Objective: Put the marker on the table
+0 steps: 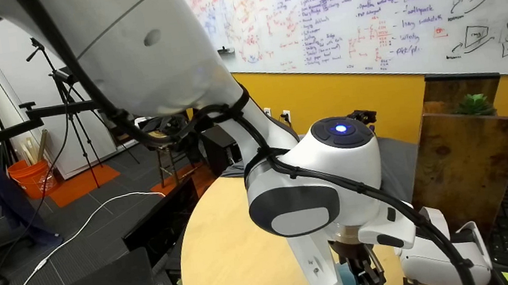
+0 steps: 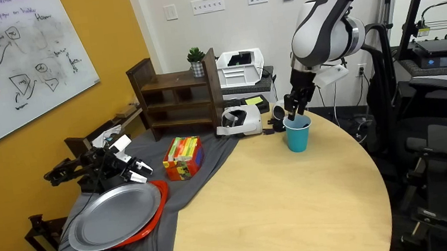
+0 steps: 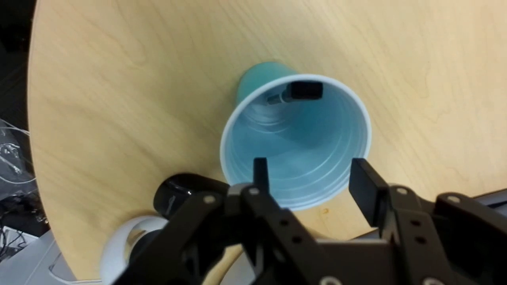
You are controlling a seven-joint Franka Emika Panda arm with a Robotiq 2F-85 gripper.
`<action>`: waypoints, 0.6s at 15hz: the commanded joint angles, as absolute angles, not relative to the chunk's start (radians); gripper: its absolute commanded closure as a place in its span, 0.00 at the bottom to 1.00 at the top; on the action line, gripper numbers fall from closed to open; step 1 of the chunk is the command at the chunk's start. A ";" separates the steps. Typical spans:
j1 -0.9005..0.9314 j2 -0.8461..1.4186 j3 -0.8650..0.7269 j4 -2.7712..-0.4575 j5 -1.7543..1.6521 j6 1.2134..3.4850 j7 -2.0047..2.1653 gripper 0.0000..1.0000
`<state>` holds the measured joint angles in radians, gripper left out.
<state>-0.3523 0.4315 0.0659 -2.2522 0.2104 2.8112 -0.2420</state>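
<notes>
The dark marker (image 3: 305,90) leans inside the light-blue cup (image 3: 293,150) in the wrist view, against the wall far from my fingers. Its dark end also shows just above the rim in an exterior view (image 2: 306,125). The cup (image 2: 298,139) stands upright on the round pale tan table (image 2: 276,208), near its edge. My gripper (image 3: 309,160) is open, with nothing between its fingers. In an exterior view my gripper (image 2: 295,113) points down just over the cup's rim. In an exterior view the arm's gripper (image 1: 368,281) partly hides the cup (image 1: 349,283), and the marker is hidden.
A white headset (image 2: 242,120) and small black and white items (image 2: 278,118) stand close to the cup. A brown wooden shelf (image 2: 177,93), a red box of books (image 2: 183,158) and a grey round tray (image 2: 115,217) are on the dark cloth-covered side.
</notes>
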 commanded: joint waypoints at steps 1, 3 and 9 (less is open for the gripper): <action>-0.380 0.430 0.082 -2.239 0.245 2.750 -0.296 0.44; -0.377 0.432 0.075 -2.233 0.245 2.728 -0.296 0.44; -0.372 0.440 0.068 -2.214 0.247 2.683 -0.300 0.50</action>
<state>-0.3646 0.4317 0.0657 -2.2459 0.2159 2.7327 -0.2571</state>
